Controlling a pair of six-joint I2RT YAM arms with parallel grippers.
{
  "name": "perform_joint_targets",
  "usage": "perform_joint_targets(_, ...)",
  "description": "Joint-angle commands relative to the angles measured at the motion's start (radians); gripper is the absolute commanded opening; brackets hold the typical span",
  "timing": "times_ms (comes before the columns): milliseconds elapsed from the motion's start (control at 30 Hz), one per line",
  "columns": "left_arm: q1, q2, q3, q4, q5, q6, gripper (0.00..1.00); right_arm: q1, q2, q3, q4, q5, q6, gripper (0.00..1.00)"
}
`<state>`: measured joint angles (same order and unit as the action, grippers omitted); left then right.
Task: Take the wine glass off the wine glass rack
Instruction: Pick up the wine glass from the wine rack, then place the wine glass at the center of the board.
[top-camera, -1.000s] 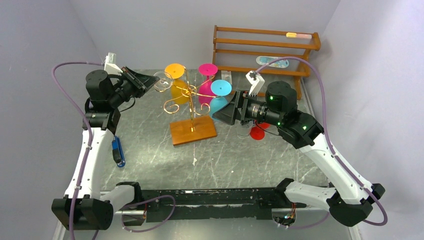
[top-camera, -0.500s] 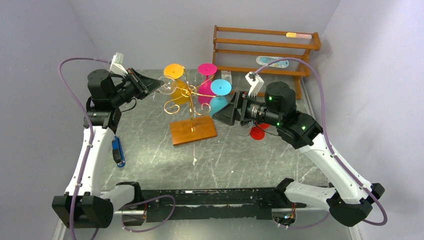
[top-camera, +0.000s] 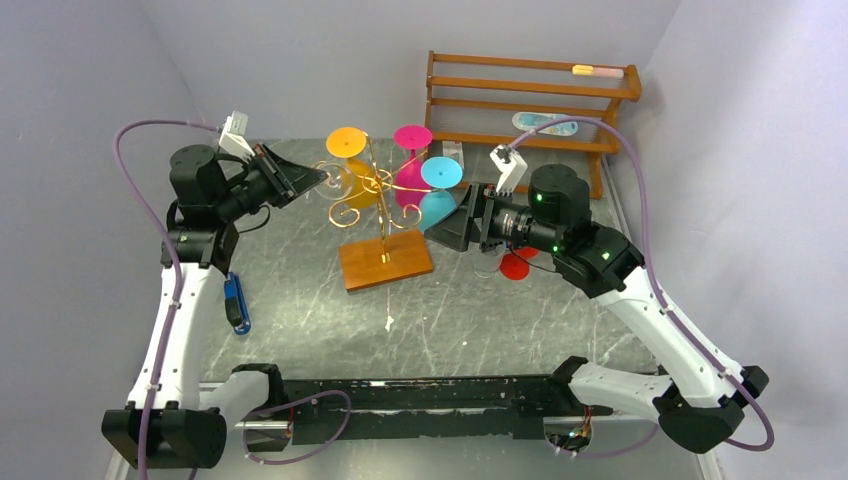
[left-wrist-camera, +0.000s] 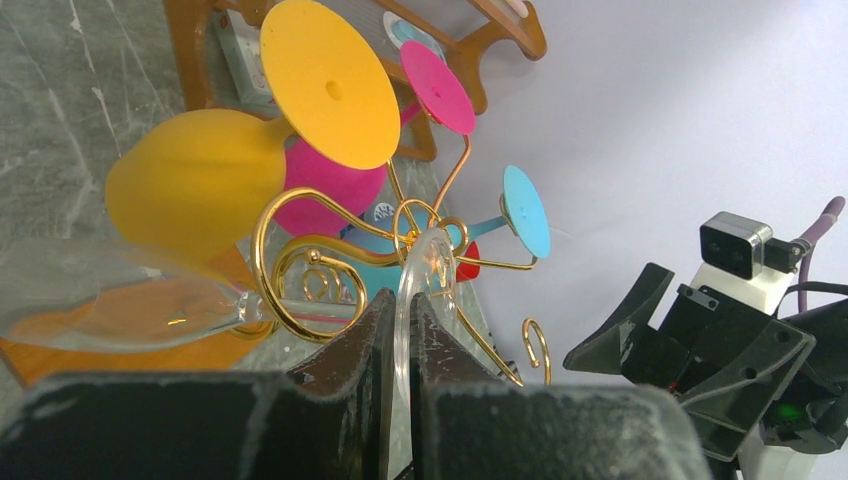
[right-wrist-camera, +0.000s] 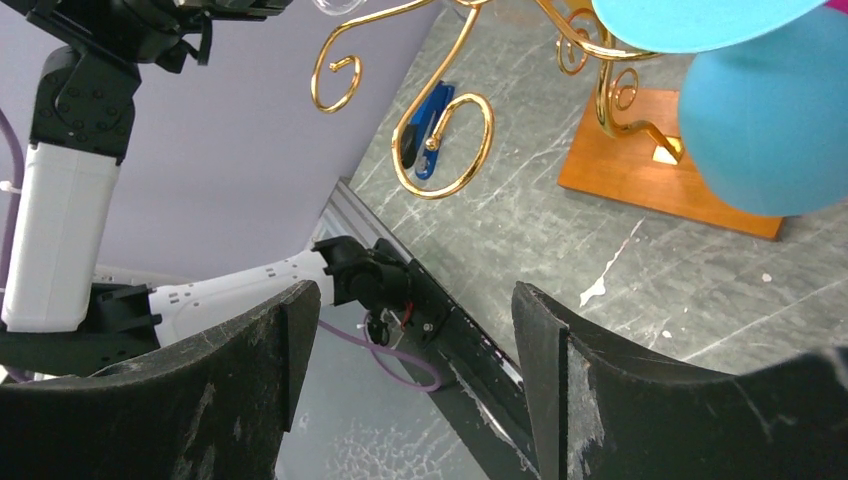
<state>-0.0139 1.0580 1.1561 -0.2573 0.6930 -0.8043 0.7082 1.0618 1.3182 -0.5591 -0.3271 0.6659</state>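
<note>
The gold wire wine glass rack stands on its orange-brown base mid-table. Yellow, magenta and cyan glasses hang on it. My left gripper is shut on the foot disc of a clear wine glass at the rack's left side. In the left wrist view the foot sits edge-on between my fingers, the stem runs through a gold spiral arm, and the bowl lies left. My right gripper is open and empty beside the cyan bowl.
A red glass rests on the table under the right arm. A blue tool lies near the left arm. The brown slatted shelf stands at the back right. Grey walls close in on both sides.
My left gripper, holding the clear glass by its foot, has moved slightly toward the front of the table. The right arm has not moved.
</note>
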Motion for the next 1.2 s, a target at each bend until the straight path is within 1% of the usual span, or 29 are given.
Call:
perform_joint_targets(0, 0.009, -0.034, 0.017, -0.007, 0.001, 0.012, 0.05, 0.006, -0.019, -0.019, -0.014, 0.011, 0.009, 0.75)
perform_joint_targets(133, 0.009, -0.043, 0.014, 0.013, 0.003, -0.019, 0.05, 0.006, -0.018, -0.021, -0.015, 0.009, 0.011, 0.75)
perform_joint_targets(267, 0.009, -0.062, 0.036, -0.010, -0.025, -0.023, 0.05, 0.007, -0.015, -0.011, -0.030, 0.010, 0.010, 0.75)
perform_joint_targets(400, 0.009, -0.080, 0.079, -0.091, -0.071, 0.001, 0.05, 0.006, -0.027, -0.010, -0.036, 0.011, 0.014, 0.75)
perform_joint_targets(533, 0.009, -0.138, 0.076, -0.171, -0.157, 0.021, 0.05, 0.006, -0.043, -0.007, -0.051, 0.022, 0.017, 0.75)
perform_joint_targets(633, 0.010, -0.167, 0.073, -0.220, -0.170, 0.032, 0.05, 0.005, -0.048, -0.002, -0.059, 0.022, 0.021, 0.75)
perform_joint_targets(767, 0.009, -0.223, 0.040, -0.239, -0.194, 0.022, 0.05, 0.006, -0.048, 0.005, -0.068, 0.014, 0.023, 0.75)
perform_joint_targets(900, 0.009, -0.278, 0.049, -0.289, -0.243, 0.038, 0.05, 0.006, -0.057, 0.003, -0.063, 0.014, 0.027, 0.75)
perform_joint_targets(1067, 0.009, -0.366, 0.018, -0.300, -0.233, 0.029, 0.05, 0.006, -0.109, -0.047, -0.024, 0.035, 0.044, 0.75)
perform_joint_targets(1167, 0.009, -0.409, 0.004, -0.327, -0.198, 0.050, 0.05, 0.006, -0.165, -0.092, 0.010, 0.061, 0.059, 0.75)
